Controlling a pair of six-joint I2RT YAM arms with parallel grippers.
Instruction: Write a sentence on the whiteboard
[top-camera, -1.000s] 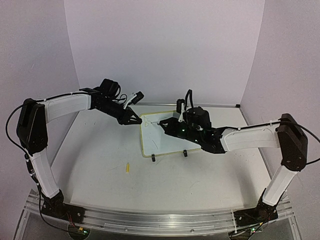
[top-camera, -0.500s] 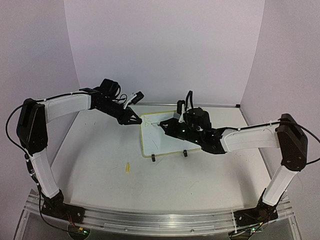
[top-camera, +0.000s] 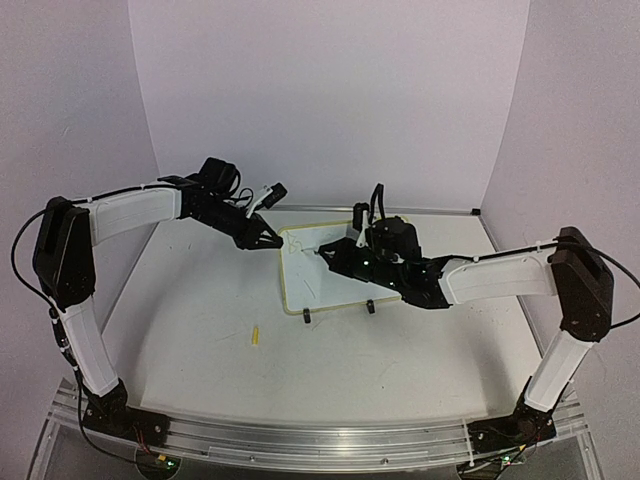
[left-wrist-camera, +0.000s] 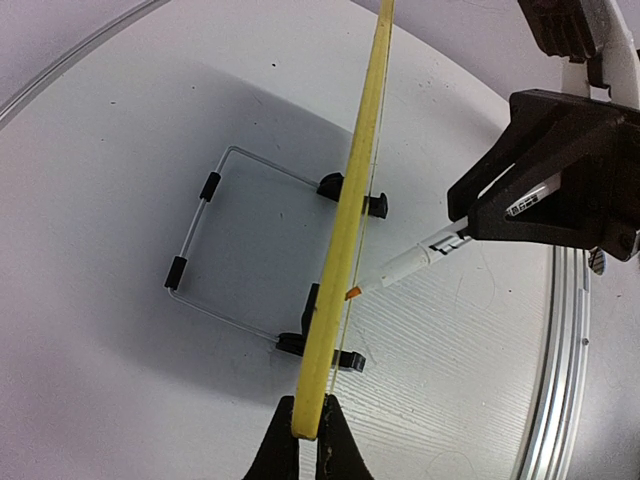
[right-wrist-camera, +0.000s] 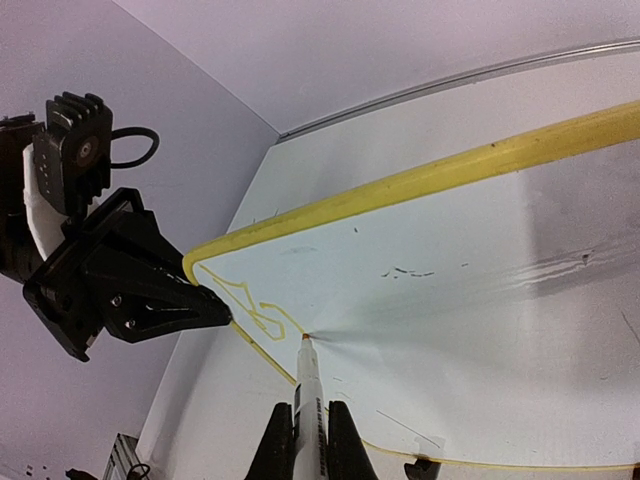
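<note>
The white counter (top-camera: 420, 350) carries everything. Toward its far middle stands the whiteboard (top-camera: 305, 280), leaning back on a wire stand (left-wrist-camera: 200, 235) so that its face tilts toward the right arm. We judge that this slant lets a pen meet the face squarely. The left pincer (left-wrist-camera: 306, 428) is closed on the board's yellow rim at the far left corner. We read this as bracing, since a propped board could slide or tip under the push of writing. The right pincer (right-wrist-camera: 305, 445) is closed around a white marker (right-wrist-camera: 305, 385), which runs straight out between its fingers. The marker's tip touches the face near that same corner, just beside the left pincer. The top view gives us the whole layout: both arms meeting at the board, its two black clip feet (top-camera: 306, 317) on the near edge, and a small yellow piece (top-camera: 254, 335) lying apart on the counter, too small to name. That view shows the ink only faintly. The left wrist view alone sees the board edge-on, so only there do we find the stand behind it. The right wrist view shows the sentence (right-wrist-camera: 255, 303) most clearly: a few thin yellow strokes at the corner, so we judge the writing barely begun.
</note>
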